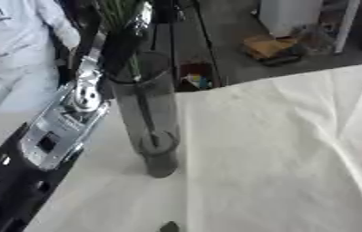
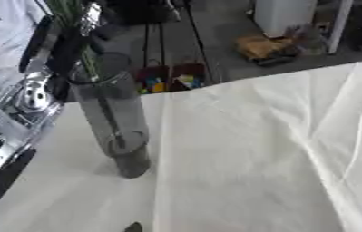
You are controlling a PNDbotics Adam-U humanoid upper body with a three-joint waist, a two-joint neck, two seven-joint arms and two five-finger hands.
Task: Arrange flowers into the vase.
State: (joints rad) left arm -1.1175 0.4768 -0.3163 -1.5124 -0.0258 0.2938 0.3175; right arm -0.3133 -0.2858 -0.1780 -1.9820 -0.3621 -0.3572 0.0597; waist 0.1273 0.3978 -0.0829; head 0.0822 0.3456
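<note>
A tall, dark, see-through glass vase (image 1: 149, 122) stands upright on the white tablecloth (image 1: 271, 149), left of centre. My left arm runs up from the lower left corner beside it. My left hand (image 1: 123, 45) sits just above the vase's rim, with its fingers curled round a bunch of green flower stems (image 1: 116, 13). One thin stem (image 1: 142, 111) reaches down inside the vase almost to its bottom. The flower heads lie above the top edge, out of sight. My right hand shows in neither view.
A person in white clothing (image 1: 13, 41) sits at the far left, behind my arm. Beyond the table's far edge lie a cardboard box (image 1: 271, 47) and small coloured items (image 2: 172, 81) on the floor. A small dark shape (image 1: 168, 226) sits at the cloth's near edge.
</note>
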